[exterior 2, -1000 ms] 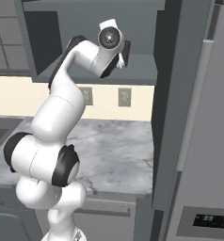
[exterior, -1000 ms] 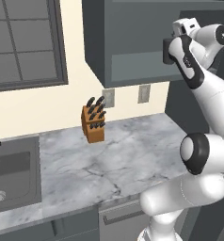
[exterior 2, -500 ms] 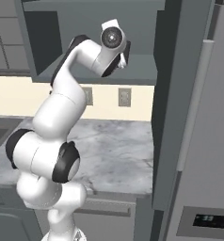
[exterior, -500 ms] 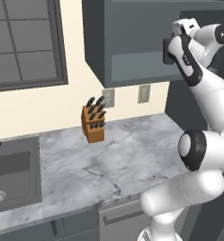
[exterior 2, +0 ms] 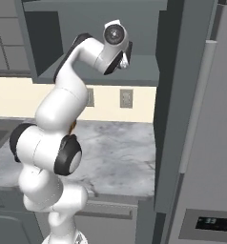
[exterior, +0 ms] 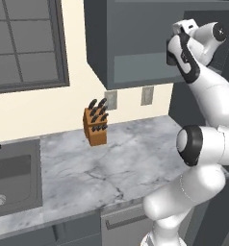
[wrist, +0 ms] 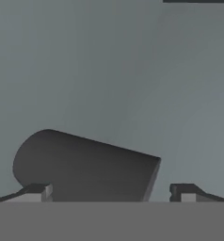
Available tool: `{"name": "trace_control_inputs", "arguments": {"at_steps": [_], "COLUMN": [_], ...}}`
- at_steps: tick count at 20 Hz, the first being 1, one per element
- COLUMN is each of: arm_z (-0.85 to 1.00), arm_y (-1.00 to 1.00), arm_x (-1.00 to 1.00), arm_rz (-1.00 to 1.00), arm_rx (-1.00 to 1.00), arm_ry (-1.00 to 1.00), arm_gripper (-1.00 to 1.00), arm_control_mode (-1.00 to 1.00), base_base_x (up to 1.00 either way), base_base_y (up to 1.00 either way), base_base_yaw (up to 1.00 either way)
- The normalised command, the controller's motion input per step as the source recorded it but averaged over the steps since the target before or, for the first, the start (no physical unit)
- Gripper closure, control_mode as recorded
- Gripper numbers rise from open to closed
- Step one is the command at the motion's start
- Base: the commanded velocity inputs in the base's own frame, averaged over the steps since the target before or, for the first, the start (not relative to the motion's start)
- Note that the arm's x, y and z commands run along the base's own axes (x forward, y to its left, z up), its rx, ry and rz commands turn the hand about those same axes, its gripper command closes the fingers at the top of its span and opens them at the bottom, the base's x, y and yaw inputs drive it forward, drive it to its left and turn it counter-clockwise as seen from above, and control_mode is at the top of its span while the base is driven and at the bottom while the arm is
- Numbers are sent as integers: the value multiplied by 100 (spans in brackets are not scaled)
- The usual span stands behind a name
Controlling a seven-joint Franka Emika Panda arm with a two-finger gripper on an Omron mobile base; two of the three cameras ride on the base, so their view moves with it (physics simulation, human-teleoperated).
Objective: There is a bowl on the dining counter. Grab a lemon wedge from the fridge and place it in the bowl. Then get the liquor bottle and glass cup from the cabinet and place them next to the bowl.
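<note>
Up inside the cabinet [exterior: 135, 43], the claw [wrist: 109, 192] stood wide open, the glass cup [wrist: 85, 164] standing upright between its fingertips [wrist: 36, 190].

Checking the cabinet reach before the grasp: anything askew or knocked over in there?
No: the glass cup stands upright on the cabinet shelf, and only looks sideways in the hand view because that view rolls with the hand. It sits between the open gripper fingers, ungripped.
</note>
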Motion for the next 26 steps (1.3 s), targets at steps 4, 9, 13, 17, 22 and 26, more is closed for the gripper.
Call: {"name": "trace_control_inputs", "arguments": {"at_steps": [4,9,13,17,22,26], "arm_z": [-8,-8,-7,-12,-17,-21], "arm_y": [0,-4,-22,-24,-8,0], "arm_x": [20,9,1,0,0,0], "arm_rz": [0,0,0,0,1,1], "arm_rx": [-1,0,0,0,-1,-5], "arm_ry": [7,6,1,0,0,0], "arm_gripper": [-100,-100,-100,-100,-100,-100], "arm_control_mode": [-100,-100,-100,-100,-100,-100], "base_base_x": [0,0,0,0,0,0], "base_base_y": [0,0,0,0,0,0], "base_base_yaw": [0,0,0,0,0,0]}}
